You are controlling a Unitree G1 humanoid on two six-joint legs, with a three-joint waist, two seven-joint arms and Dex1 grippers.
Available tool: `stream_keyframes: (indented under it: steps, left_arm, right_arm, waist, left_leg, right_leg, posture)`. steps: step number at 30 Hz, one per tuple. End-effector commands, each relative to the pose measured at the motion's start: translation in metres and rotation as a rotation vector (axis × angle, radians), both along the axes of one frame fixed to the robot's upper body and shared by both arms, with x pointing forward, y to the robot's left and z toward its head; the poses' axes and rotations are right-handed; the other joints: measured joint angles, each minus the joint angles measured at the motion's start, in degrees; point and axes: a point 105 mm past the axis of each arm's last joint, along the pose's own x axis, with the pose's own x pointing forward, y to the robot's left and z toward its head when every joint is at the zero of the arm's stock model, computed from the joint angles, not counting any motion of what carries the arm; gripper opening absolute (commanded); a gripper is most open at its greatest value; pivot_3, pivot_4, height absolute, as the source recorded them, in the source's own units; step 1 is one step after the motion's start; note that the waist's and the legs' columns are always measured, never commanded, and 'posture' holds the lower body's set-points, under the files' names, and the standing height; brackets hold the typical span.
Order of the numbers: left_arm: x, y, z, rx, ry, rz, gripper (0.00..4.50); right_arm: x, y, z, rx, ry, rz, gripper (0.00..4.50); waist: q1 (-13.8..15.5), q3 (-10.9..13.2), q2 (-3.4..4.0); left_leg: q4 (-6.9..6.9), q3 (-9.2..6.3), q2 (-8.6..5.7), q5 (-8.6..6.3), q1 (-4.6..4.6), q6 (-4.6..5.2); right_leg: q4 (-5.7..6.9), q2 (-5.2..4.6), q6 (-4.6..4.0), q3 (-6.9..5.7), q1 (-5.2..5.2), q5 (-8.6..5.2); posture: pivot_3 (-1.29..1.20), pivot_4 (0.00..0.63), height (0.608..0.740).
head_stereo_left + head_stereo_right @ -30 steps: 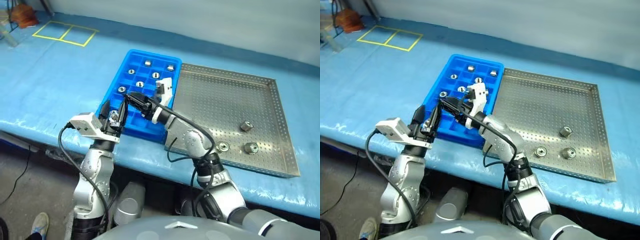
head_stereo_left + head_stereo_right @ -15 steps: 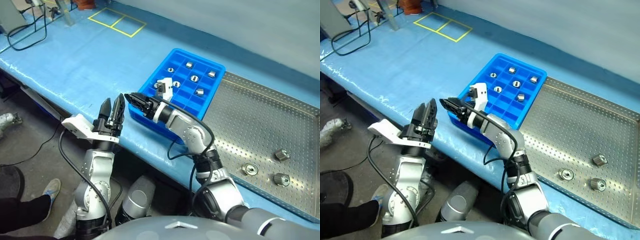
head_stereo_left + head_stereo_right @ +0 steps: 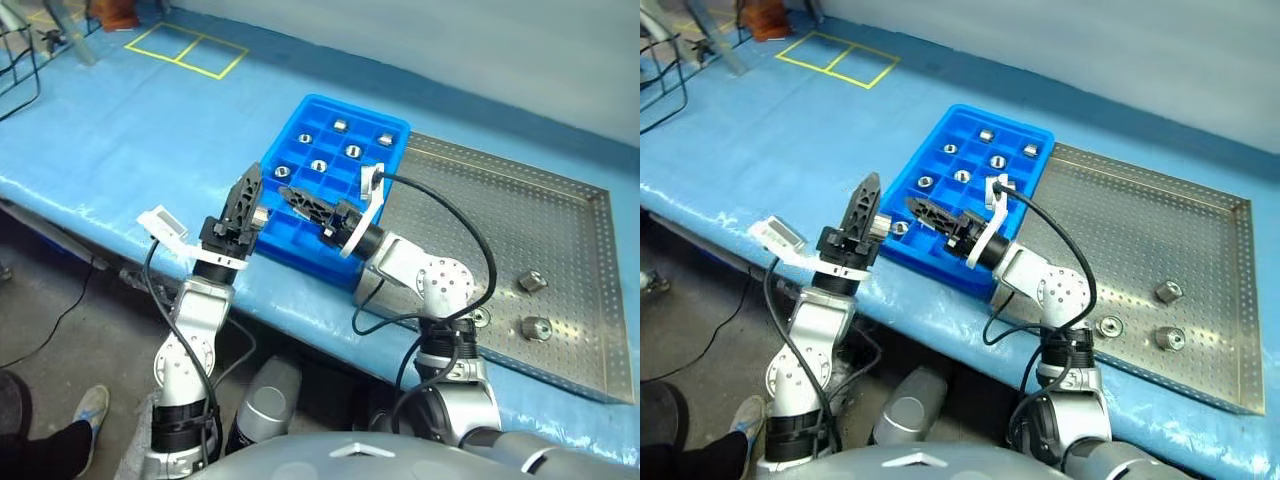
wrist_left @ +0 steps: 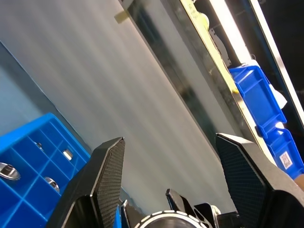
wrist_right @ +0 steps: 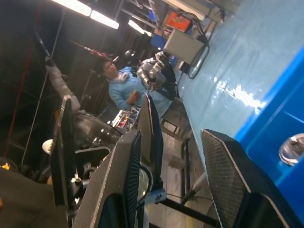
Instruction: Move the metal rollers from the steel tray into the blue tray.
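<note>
Three silver rollers (image 3: 530, 281) on steel tray (image 3: 560, 215), eight in blue tray (image 3: 395, 130)

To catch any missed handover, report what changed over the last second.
Both wrists rolled. The left gripper, open, now stands edge-on and a little higher beside the near left corner of the blue tray. The right gripper points toward it. Nothing was visibly taken or released. The metal rollers in the blue tray and the steel tray lie as before.
</note>
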Motion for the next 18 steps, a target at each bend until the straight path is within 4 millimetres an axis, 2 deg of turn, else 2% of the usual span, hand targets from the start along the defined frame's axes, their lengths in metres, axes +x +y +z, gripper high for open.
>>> stream_keyframes:
  steps: [1, 9, 12, 17, 18]
  left_arm:
    - [-0.002, -0.009, 0.007, -0.012, -0.035, -0.048, 3.35]
    - [-0.001, -0.022, 0.005, 0.032, -0.038, -0.095, 3.35]
    - [-0.001, -0.021, 0.005, 0.033, -0.034, -0.09, 3.35]
    - [-0.002, -0.021, 0.006, 0.02, -0.036, -0.096, 3.35]
    - [-0.002, -0.021, 0.007, 0.012, -0.036, -0.099, 3.35]
  right_arm:
    - [-0.011, 0.002, 0.008, 0.014, -0.025, 0.047, 2.1]
    - [-0.019, 0.005, 0.01, 0.044, -0.028, 0.084, 2.1]
    - [-0.023, 0.005, 0.015, 0.074, -0.048, 0.095, 2.71]
    - [-0.025, 0.006, 0.017, 0.097, -0.06, 0.1, 4.34]
    - [-0.025, 0.006, 0.018, 0.109, -0.059, 0.098, 4.47]
  waist:
    - [-2.0, 0.0, 0.0]
    - [-8.4, 0.0, 0.02]
    - [-10.4, 0.0, 0.02]
    - [-12.6, 0.0, 0.03]
    - [-13.1, 0.0, 0.03]
  left_leg:
    - [0.02, -0.02, 0.0, 0.0, 0.0, 0.01]
    - [0.27, -0.18, 0.07, 0.03, 0.15, 0.04]
    - [0.35, -0.25, 0.07, 0.02, 0.3, 0.05]
    - [0.34, -0.31, 0.08, 0.02, 0.67, 0.06]
    - [0.34, -0.31, 0.09, 0.02, 0.7, 0.06]
  right_leg:
    - [0.0, 0.0, -0.12, 0.0, 0.03, 0.13]
    - [0.06, 0.14, -0.25, 0.0, 0.31, 0.19]
    - [0.04, 0.16, -0.18, 0.01, 0.54, 0.15]
    - [0.04, 0.18, -0.04, 0.01, 0.9, 0.01]
    - [0.05, 0.18, -0.05, 0.01, 0.91, 0.01]
  posture:
    - [0.33, 0.15, 0.74]
    - [0.32, 0.15, 0.74]
    - [0.32, 0.15, 0.74]
    - [0.33, 0.15, 0.74]
    - [0.33, 0.15, 0.74]
